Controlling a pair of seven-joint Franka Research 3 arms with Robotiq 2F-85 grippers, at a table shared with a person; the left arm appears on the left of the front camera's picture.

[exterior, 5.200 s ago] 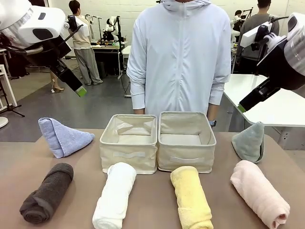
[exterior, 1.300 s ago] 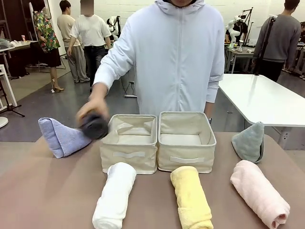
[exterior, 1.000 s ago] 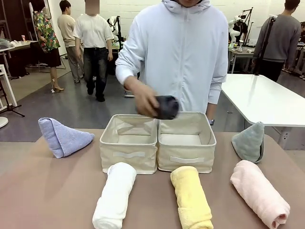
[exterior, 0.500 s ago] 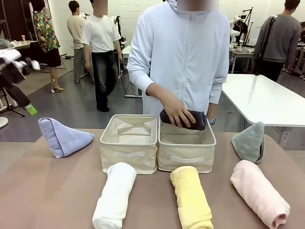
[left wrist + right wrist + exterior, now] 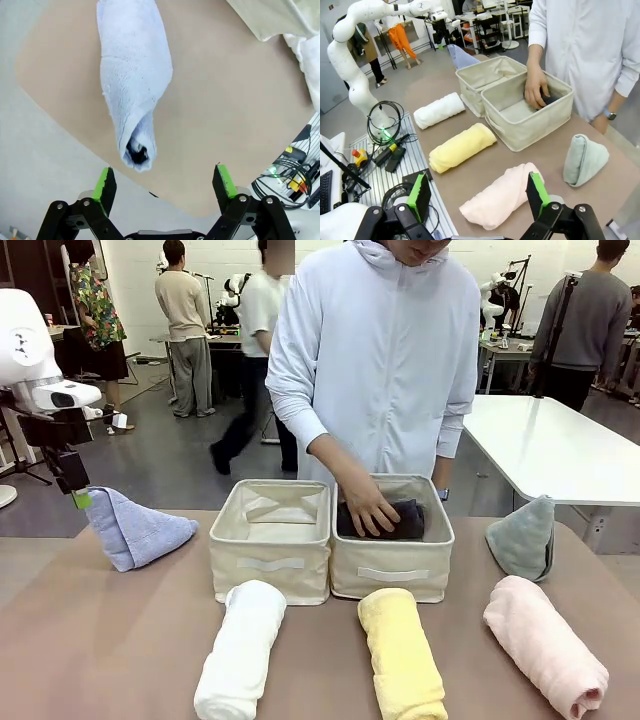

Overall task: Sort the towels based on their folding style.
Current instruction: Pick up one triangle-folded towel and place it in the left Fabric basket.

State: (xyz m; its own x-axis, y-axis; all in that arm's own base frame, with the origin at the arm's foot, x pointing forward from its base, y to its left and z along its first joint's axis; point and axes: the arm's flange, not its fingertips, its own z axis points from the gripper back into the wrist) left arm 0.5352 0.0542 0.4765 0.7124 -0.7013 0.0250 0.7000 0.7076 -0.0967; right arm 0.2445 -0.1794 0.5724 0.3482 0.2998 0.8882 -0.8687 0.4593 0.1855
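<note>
Spread wide, the left gripper's [image 5: 163,175] green-padded fingers [image 5: 106,184] hang with nothing between them. Just ahead of their tips lies the lavender-blue towel [image 5: 132,75], cone-folded on the table [image 5: 225,100], its narrow rolled end pointing back toward the gap. From across the room one pad looks right beside the cone's peak, and I can't tell whether it touches.

The right gripper [image 5: 477,179] is parted just as far, holding nothing, high above the table. Straight out from its fingers lies the pink towel [image 5: 502,197], rolled. Beyond that is the yellow towel [image 5: 462,146] and farther on the white towel [image 5: 439,110], both rolled too. Off to one side of the pads sits the grey-green towel [image 5: 584,159], a cone standing on its base.

Past the pink roll stand two cream baskets, touching side by side. In the nearer basket [image 5: 520,131] the person's hand [image 5: 536,90] rests on the dark grey towel [image 5: 551,100] — the roll lies down inside, against the far wall. A second basket [image 5: 480,80] stands beyond it.
</note>
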